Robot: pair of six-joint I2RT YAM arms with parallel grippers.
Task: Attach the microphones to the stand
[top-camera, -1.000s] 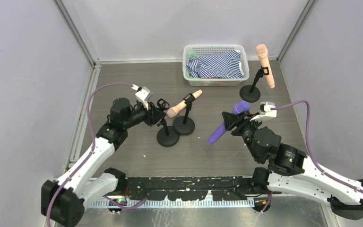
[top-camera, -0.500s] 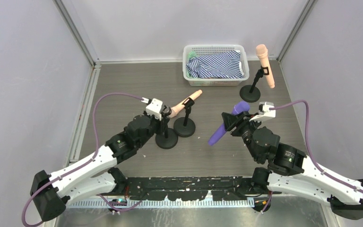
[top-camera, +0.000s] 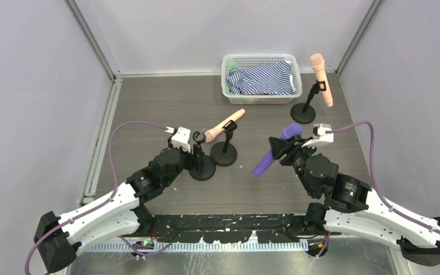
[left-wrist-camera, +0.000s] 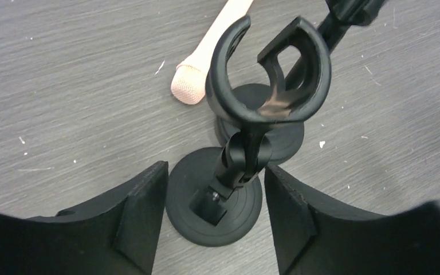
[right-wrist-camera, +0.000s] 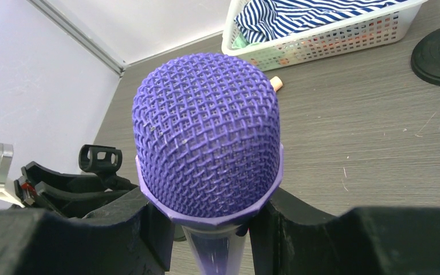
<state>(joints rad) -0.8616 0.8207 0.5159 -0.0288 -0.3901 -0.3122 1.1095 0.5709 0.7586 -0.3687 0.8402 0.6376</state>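
Note:
My right gripper [top-camera: 281, 148] [right-wrist-camera: 209, 229] is shut on the purple microphone [top-camera: 270, 153] [right-wrist-camera: 206, 137] just below its mesh head, holding it tilted above the table. My left gripper [top-camera: 198, 153] [left-wrist-camera: 215, 212] is open, its fingers on either side of the stem of an empty black stand [top-camera: 202, 167] [left-wrist-camera: 215, 197]. That stand's clip [left-wrist-camera: 269, 74] [right-wrist-camera: 100, 157] holds nothing. Right behind it, a peach microphone [top-camera: 223, 124] [left-wrist-camera: 190, 90] lies loose by a second stand [top-camera: 224, 153]. Another peach microphone [top-camera: 321, 79] is clipped upright in the stand [top-camera: 303, 113] at the back right.
A white basket [top-camera: 262, 98] [right-wrist-camera: 321, 43] with striped cloth stands at the back, between the second and third stands. Grey walls close the table on the left, right and back. The two left stand bases sit close together.
My left arm swung in toward the empty stand, and its gripper went from shut to open around the stem. The right arm and purple microphone have not moved.

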